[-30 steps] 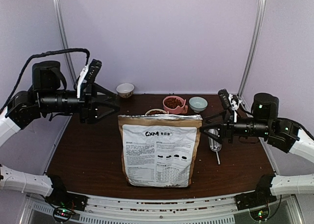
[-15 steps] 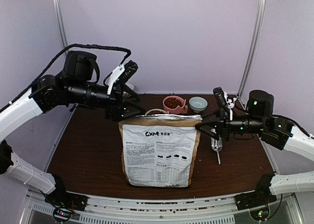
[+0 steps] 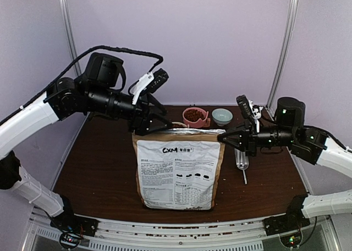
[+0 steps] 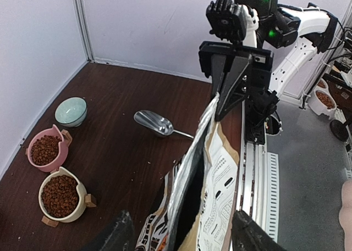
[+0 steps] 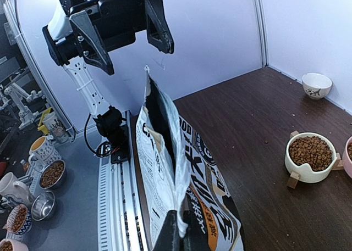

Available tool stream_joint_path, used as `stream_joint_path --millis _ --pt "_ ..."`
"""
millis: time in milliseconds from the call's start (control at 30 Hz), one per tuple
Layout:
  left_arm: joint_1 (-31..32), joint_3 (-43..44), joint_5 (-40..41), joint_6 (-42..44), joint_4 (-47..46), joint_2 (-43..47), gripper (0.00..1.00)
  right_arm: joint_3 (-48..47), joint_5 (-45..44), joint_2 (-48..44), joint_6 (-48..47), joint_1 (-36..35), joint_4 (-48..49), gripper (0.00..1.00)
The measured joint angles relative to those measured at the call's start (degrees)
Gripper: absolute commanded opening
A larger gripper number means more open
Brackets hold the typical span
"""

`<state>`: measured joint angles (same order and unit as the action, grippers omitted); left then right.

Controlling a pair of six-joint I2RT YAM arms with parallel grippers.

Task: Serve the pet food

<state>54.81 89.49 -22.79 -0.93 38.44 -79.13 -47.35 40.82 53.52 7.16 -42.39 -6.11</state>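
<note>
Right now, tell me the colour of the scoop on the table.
The scoop is shiny silver metal, seen best in the left wrist view.

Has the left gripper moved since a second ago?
Yes. The left gripper has swung right, from left of the bag to over its top left corner, with its jaws open.
</note>
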Motion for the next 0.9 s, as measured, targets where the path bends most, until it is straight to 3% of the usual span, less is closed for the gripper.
stream_joint_path --millis 633,767,900 --pt "5.75 22.84 -4.48 5.64 10.43 -23.67 0.66 -0.37 1.6 0.11 -0.81 0.0 -0.74 0.0" --pt "6.08 24.76 -5.53 6.75 12.41 -26.27 0.62 -0.37 1.84 0.11 -0.81 0.0 -0.74 0.0" --pt "6.05 26.91 -6.64 7.48 13.05 -27.74 0.49 -0.37 1.95 0.11 -0.81 0.0 -0.74 0.0"
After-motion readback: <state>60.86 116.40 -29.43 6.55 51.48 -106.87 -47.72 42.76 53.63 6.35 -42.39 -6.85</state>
